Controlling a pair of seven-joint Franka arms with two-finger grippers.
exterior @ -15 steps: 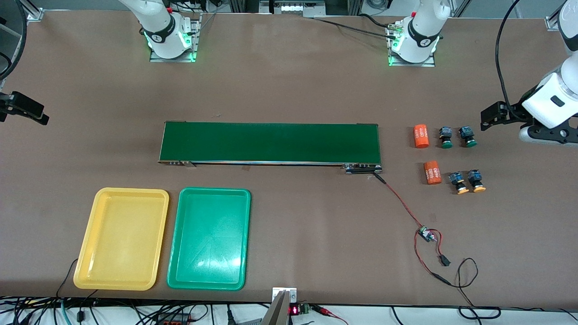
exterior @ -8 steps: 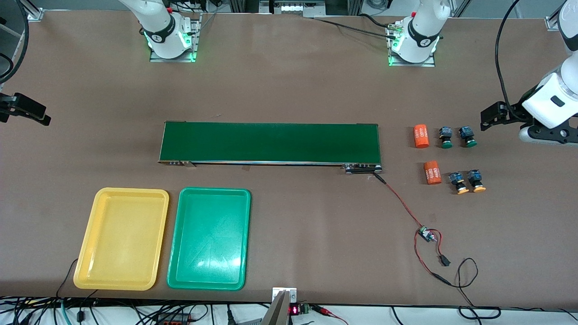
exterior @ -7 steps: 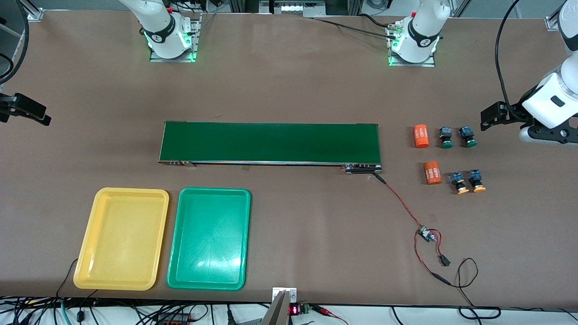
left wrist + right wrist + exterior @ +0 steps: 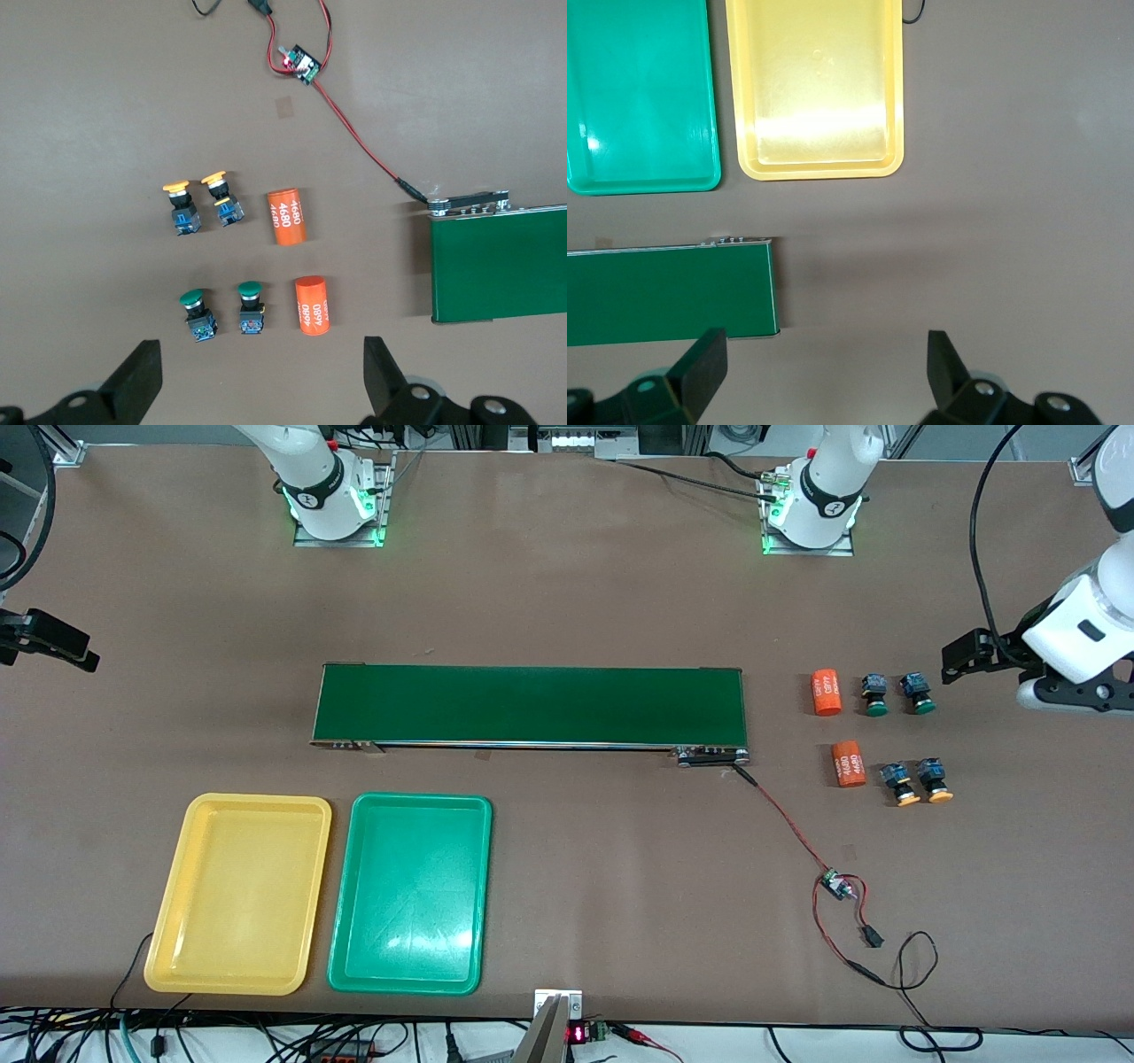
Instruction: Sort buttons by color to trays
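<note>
Jaws spread wide and empty on our left gripper [image 4: 257, 390] and right gripper [image 4: 824, 381]; nothing sorted yet, so we next lower onto a green button [image 4: 875, 695].

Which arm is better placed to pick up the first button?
Left: its gripper, fingers open, hangs near the four buttons. The right gripper, also open, waits toward the trays' end.

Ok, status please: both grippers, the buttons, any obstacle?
Left gripper open, over bare table beside green-capped push buttons. Right gripper open, waiting. Yellow plastic tray, green plastic tray empty. Nothing blocking.
</note>
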